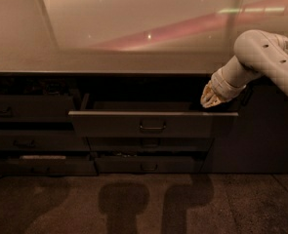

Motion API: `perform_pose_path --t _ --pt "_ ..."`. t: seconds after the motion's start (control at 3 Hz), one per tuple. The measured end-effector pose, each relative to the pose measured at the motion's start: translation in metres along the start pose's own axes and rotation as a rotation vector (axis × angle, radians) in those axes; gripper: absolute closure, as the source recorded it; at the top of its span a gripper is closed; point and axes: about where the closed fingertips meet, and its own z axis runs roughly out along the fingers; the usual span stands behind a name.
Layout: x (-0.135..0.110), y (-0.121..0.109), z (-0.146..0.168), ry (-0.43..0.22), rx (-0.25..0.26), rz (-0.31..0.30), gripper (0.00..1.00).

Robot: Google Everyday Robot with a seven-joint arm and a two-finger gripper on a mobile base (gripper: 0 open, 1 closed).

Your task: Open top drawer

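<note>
Beneath the countertop point(133, 60), the top drawer point(153, 125) stands pulled out. The gripper point(213, 97) hangs over its right end; its grip cannot be told.

countertop point(109, 60): pale, glossy | floor point(46, 208): brown, shadowed | hand point(212, 99): below countertop edge, right of centre

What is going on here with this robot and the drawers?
A robot arm is working at the drawers under a counter. The top drawer stands pulled out, and its handle is free. The pincer is not on the handle: it sits just above the right end of the drawer's front edge. Whether it touches the drawer cannot be seen. The lower drawers beneath sit further back.
</note>
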Motion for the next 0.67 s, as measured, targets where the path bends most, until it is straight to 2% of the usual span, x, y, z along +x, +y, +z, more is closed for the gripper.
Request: perform_pose_path --t 0.33,0.67 --pt "-0.001 0.007 0.011 0.076 -0.033 -0.005 1.00" --pt "-0.002 0.014 0.024 0.142 -0.091 -0.011 1.00"
